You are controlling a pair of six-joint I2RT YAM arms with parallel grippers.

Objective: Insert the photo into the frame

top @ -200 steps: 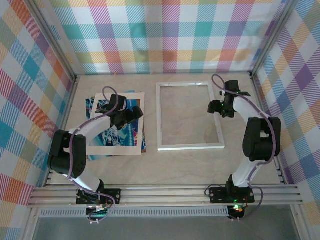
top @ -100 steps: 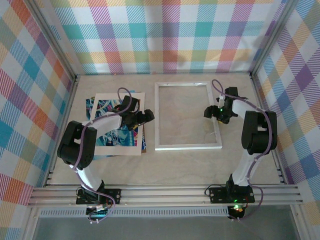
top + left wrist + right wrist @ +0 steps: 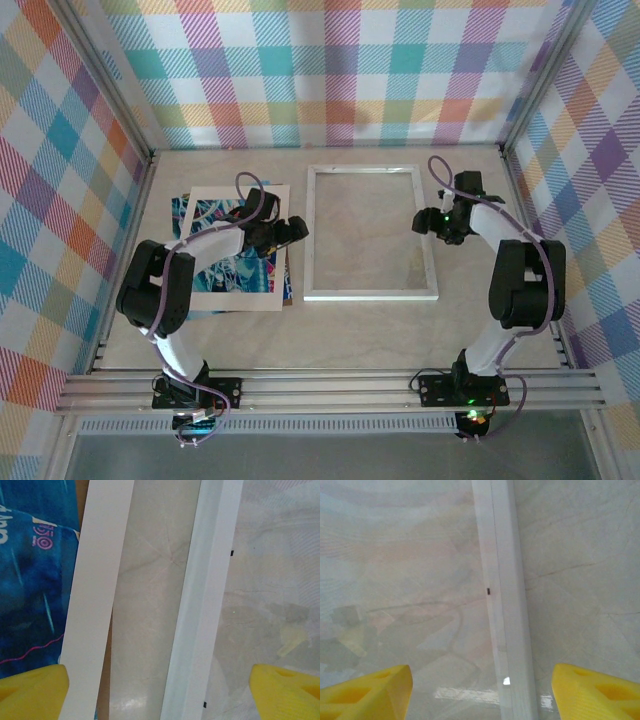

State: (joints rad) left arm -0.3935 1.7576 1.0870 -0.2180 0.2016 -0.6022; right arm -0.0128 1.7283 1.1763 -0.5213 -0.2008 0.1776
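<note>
Claws: left claw and right claw both released, empty, above one frame, one photo, one mat.

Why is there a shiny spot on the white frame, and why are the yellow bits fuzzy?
Right wrist view: light glares off the frame near the bottom; the yellow fingertips probably sit too close to the lens, so they blur. Top external view: even light, nothing fuzzy.
</note>
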